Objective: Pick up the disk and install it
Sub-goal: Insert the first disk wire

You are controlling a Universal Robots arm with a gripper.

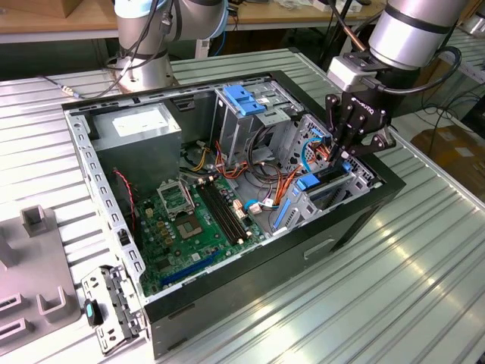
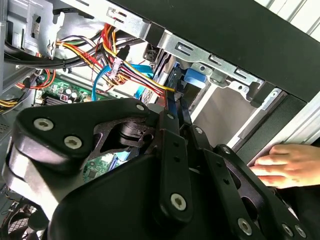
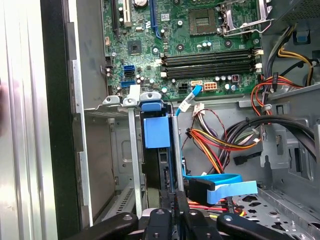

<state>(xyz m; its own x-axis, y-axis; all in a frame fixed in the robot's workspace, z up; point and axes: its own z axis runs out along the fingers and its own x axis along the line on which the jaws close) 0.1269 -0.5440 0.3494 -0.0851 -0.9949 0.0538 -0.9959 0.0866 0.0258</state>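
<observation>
1. At the exterior view's left, a grey fixture block [image 1: 34, 262] lies on the ribbed metal surface [image 1: 394, 303], with a loose perforated bracket [image 1: 114, 303] just beside the case's corner.
2. The open computer case [image 1: 227, 197] lies on its side; the green motherboard [image 1: 193, 224] covers its floor, and the power supply [image 1: 140, 125] sits in the far corner.
3. Near the middle, a grey drive cage [image 1: 250, 114] carries a blue-handled bracket [image 1: 244, 98] on top.
4. Further right, the claw [image 1: 341, 155] reaches down into the case's bay at the near wall, its fingers drawn narrow onto the disk [image 3: 167, 175], which stands on edge in the slot between the metal guides, its blue carrier tab [image 3: 157, 131] showing.
5. Red, orange and yellow wires [image 3: 215, 140] and a blue ribbon cable [image 3: 225, 187] lie beside the disk.
6. In the second wrist view, a person's hand [image 2: 292, 165] rests on the ribbed metal surface, apart from the case.
</observation>
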